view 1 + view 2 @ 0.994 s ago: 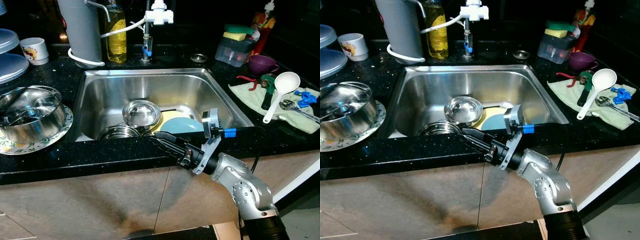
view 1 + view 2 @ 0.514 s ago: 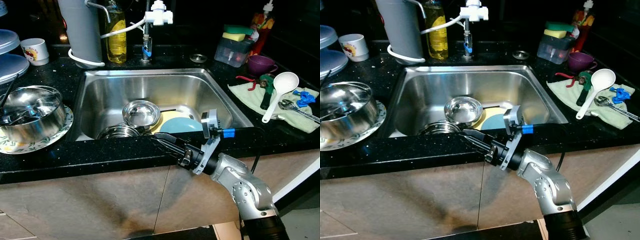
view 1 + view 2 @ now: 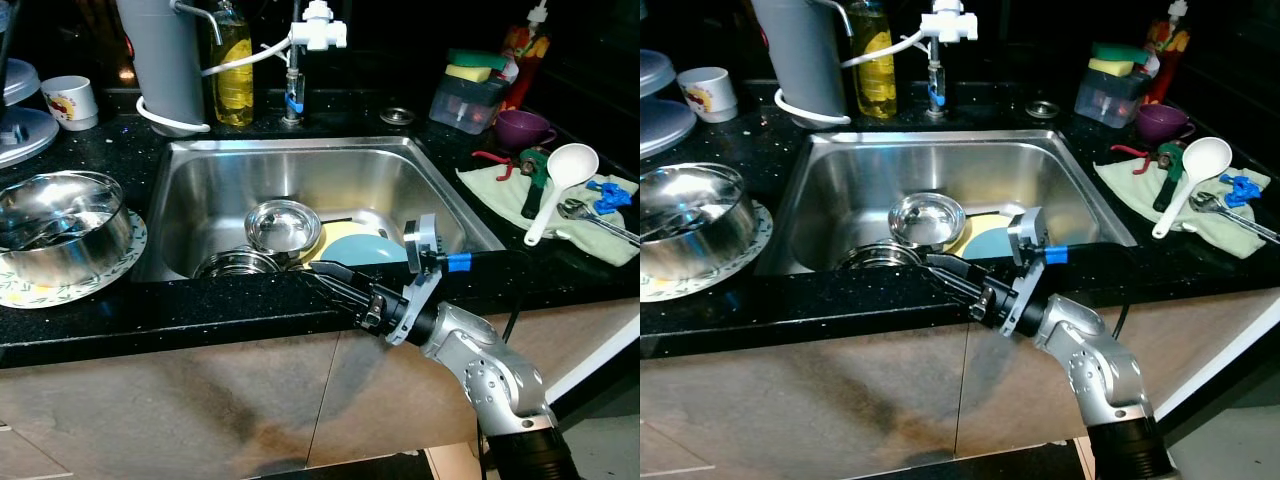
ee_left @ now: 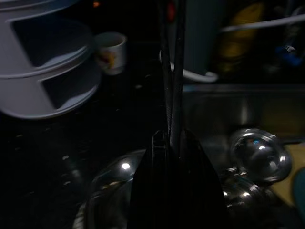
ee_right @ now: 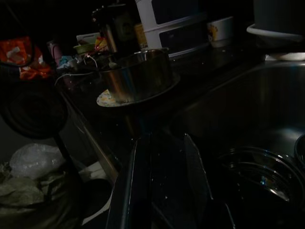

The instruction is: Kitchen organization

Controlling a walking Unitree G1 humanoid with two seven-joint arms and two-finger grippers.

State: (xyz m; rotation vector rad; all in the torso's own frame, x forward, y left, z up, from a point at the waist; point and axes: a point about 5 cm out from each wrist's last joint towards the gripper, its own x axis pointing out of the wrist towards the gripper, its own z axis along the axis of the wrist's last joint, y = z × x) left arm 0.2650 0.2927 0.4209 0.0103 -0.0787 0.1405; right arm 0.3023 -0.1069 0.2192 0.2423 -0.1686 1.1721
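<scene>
Dishes sit unsorted in the sink [image 3: 200,185]: a small steel bowl [image 3: 284,226] in the middle of the basin, a second steel bowl [image 3: 238,263] against its near wall, and a blue plate [image 3: 362,249] over a yellow one beside them. The right gripper [image 3: 318,276] hovers at the sink's near rim, fingers slightly spread, pinching nothing. The left gripper [image 4: 170,71], left of the sink above the big steel bowl [image 3: 60,228], clamps two thin dark sticks. Judging by this, nearly all the organizing remains.

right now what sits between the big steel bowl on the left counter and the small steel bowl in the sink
In the left eye view, black speckled counter and the sink's left wall separate the big steel bowl from the small steel bowl.
</scene>
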